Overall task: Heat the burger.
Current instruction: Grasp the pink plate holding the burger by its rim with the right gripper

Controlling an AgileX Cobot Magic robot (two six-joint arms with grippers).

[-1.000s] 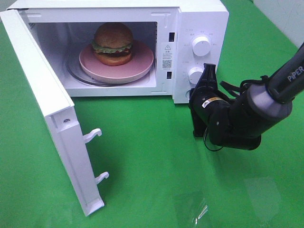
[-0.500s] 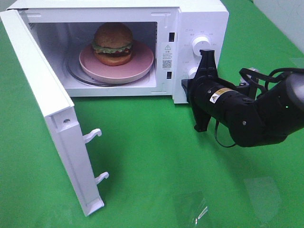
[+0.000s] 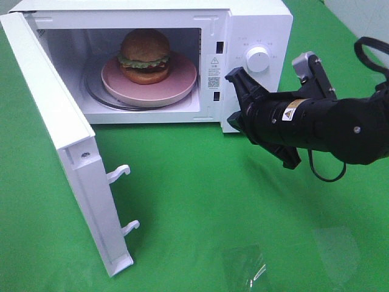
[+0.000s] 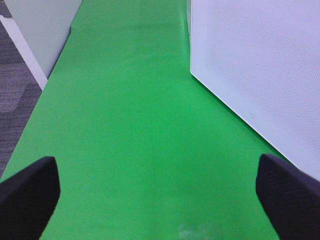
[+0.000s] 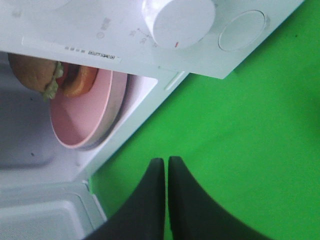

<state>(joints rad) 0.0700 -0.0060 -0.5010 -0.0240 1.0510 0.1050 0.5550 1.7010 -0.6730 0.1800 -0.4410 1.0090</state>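
Observation:
The burger (image 3: 144, 55) sits on a pink plate (image 3: 176, 82) inside the white microwave (image 3: 261, 24), whose door (image 3: 61, 140) stands wide open to the left. My right gripper (image 3: 238, 97) is shut and empty, hovering in front of the control panel's lower part, just right of the oven opening. In the right wrist view the shut gripper (image 5: 166, 162) points at the green cloth below the burger (image 5: 40, 72), plate (image 5: 85, 120) and a knob (image 5: 182, 20). My left gripper (image 4: 159, 200) is open and empty over green cloth; it is out of the exterior view.
The upper knob (image 3: 258, 59) shows; the lower one is hidden behind my right arm. The door's outer face (image 4: 260, 65) stands beside the left gripper. The table edge and grey floor (image 4: 15, 85) lie to its other side. A glossy patch (image 3: 249, 267) lies on the cloth.
My right arm has risen and swung left from beside the lower knob, rolling over, so the gripper now sits nearer the oven opening. The burger, plate and door have not moved.

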